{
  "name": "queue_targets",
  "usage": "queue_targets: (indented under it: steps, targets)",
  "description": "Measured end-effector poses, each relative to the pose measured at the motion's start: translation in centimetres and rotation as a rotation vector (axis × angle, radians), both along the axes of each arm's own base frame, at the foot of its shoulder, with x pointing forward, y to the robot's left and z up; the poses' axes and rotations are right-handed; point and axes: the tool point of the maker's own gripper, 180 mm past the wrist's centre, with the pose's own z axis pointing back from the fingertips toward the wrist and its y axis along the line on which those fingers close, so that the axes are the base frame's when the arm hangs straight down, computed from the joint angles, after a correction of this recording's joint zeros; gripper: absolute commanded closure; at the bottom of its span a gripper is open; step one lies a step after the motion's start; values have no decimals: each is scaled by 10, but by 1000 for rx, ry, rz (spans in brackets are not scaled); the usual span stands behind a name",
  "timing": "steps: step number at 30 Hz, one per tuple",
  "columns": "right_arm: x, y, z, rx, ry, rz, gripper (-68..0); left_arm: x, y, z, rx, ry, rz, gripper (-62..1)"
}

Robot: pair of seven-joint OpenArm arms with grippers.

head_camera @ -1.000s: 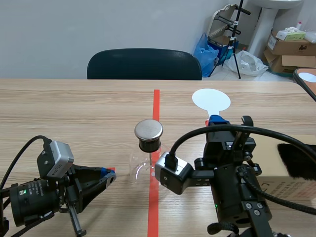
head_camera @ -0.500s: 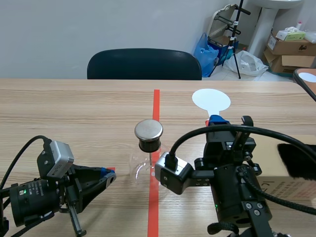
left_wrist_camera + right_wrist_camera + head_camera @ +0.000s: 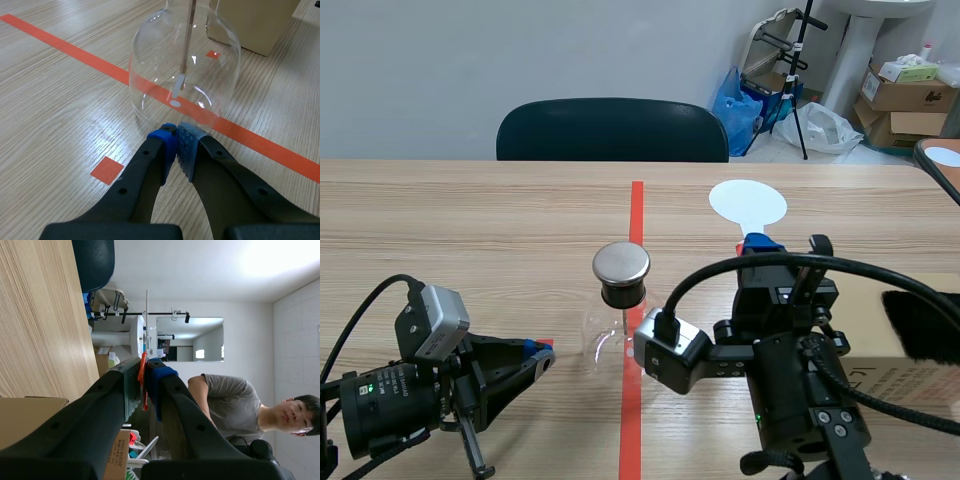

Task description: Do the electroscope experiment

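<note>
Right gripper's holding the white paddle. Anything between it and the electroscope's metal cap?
Nothing visible. Only bare table lies between the paddle in the right gripper and the metal cap. The left gripper sits low by the flask base, off that path.

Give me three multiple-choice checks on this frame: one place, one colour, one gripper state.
1. Where does the clear glass electroscope flask stand relative to the long orange-red tape line? A wholly left of it; B on it; C wholly right of it.
2. What colour is the round flat paddle disc held by the right gripper? A black; B green; C white.
3. How is the left gripper? A shut on nothing; B wide open; C shut on the flask.
Key: B, the tape runs under the flask's base; C, the disc shows white above the fingers; A, its blue pads meet just short of the glass.
</note>
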Motion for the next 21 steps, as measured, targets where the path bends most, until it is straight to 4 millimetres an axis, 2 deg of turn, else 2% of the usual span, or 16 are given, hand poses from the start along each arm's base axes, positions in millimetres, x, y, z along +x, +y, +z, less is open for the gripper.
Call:
queue_targets:
  steps: [9,21]
  targets:
    - [-10,1,-8,2,32,8,-17,0,0,0,0,0,0,-32]
    - [-20,39,-9,-12,31,228,-17,0,0,0,0,0,0,-32]
